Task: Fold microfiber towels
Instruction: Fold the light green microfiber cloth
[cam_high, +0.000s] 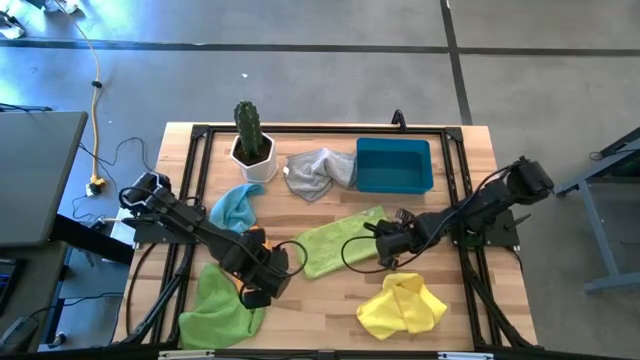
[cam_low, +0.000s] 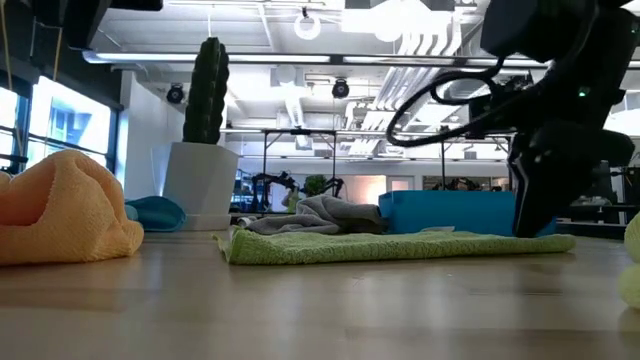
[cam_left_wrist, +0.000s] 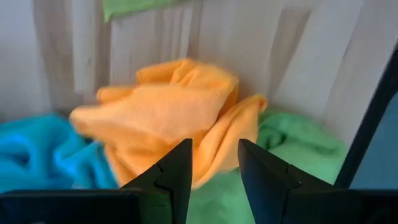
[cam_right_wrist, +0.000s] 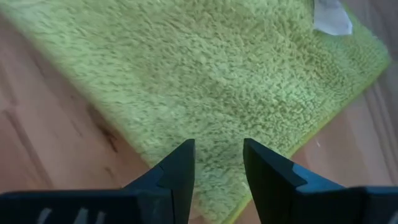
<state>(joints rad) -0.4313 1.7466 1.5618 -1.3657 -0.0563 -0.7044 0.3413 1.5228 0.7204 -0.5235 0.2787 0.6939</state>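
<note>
Lime green towel flat under open right end effector; no contact visible.

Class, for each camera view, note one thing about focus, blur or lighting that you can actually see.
High view: daylight glare streaks the floor beyond the table. Low view: bright ceiling lamps backlight the cactus; the near orange towel looks soft. Left wrist view: the orange towel is blurred. Right wrist view: the lime green towel looks slightly smeared.

Around the spread lime towel, bare wood lay open toward me; the cactus pot, grey towel and blue bin blocked beyond it.
</note>
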